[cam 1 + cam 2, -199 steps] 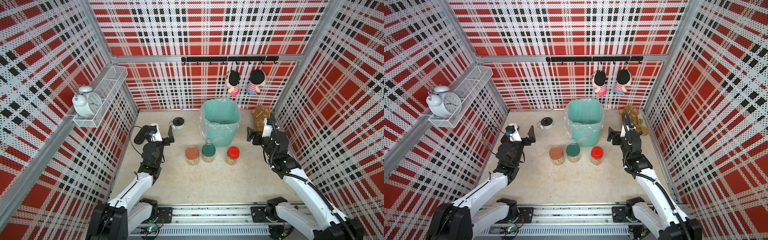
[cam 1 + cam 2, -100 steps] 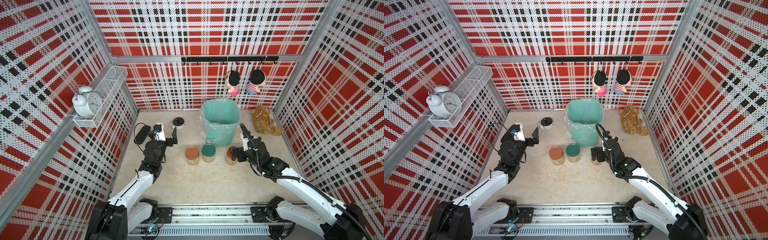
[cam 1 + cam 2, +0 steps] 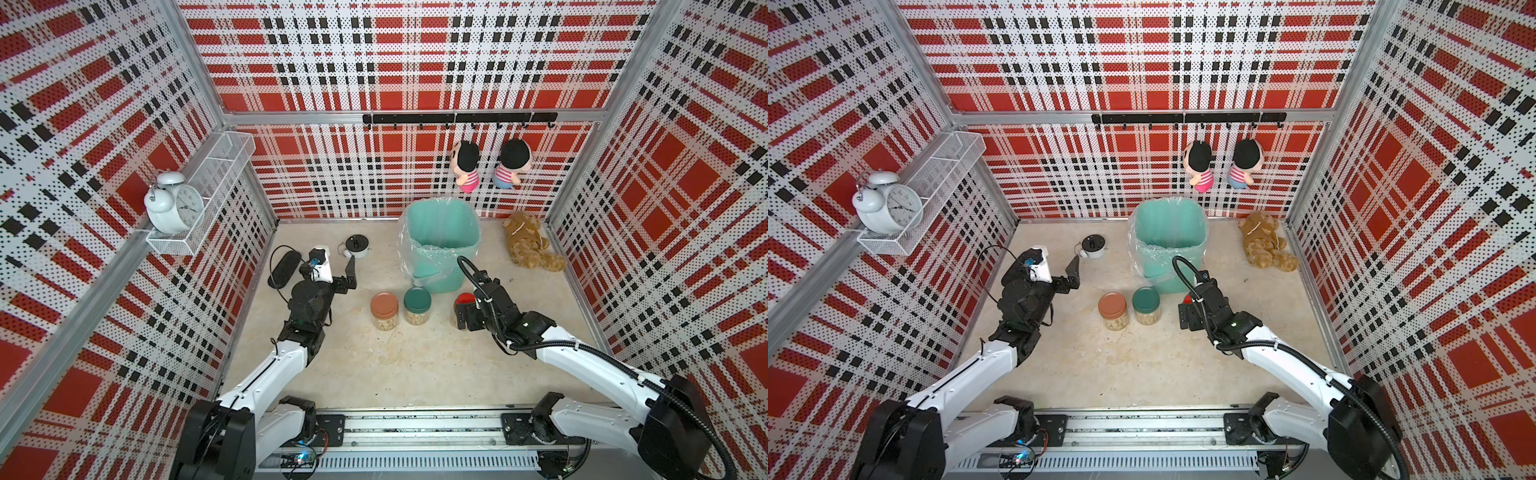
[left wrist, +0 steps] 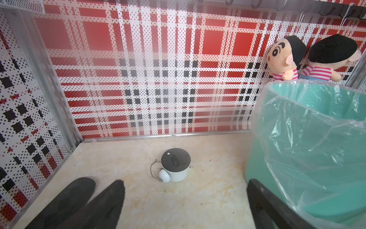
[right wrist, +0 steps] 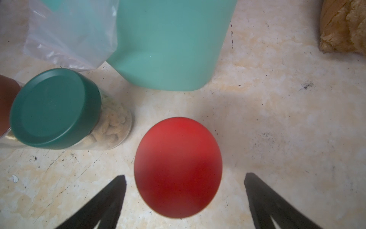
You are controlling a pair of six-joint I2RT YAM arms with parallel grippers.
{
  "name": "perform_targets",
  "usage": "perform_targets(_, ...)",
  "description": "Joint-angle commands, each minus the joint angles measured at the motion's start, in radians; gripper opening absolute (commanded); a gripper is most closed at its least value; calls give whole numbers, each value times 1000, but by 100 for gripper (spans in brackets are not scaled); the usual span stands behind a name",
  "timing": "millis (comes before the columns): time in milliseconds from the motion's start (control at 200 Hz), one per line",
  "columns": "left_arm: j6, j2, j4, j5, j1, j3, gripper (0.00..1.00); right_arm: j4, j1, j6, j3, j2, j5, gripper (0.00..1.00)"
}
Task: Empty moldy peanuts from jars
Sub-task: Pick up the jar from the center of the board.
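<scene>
Three jars stand in a row in front of the teal bin [image 3: 444, 274]: a brown-lidded jar [image 3: 384, 305], a green-lidded jar [image 3: 417, 300] and a red-lidded jar [image 3: 464, 299]. Pale moldy peanuts [image 5: 112, 126] show through the glass of the green jar [image 5: 55, 108]. My right gripper [image 5: 185, 177] hangs open over the red lid [image 5: 178, 154], one finger on each side with floor showing in both gaps. It hides most of that jar in both top views. My left gripper [image 4: 184, 190] stands open and holds nothing, left of the jars, facing the back wall.
A small white alarm clock [image 4: 175, 164] lies on the floor ahead of the left gripper, with a black oblong object [image 3: 284, 268] at the left wall. A brown teddy bear [image 3: 530, 245] lies back right. A wire shelf [image 3: 199, 199] juts from the left wall.
The right arm has swung from the back right by the teddy bear forward and left, down over the red jar. The left arm has crept slightly to the right.
</scene>
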Motion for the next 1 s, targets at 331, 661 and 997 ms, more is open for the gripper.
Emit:
perform_targets(331, 0, -17, 36, 4, -6, -23, 98, 64, 7, -2, 7, 46, 20, 88)
perform_targets(661, -3, -8, 39, 3, -6, -20, 98, 69, 6, 4, 4, 59, 17, 83)
perform_targets(997, -6, -3, 40, 3, -6, -15, 98, 66, 6, 19, -2, 68, 14, 85)
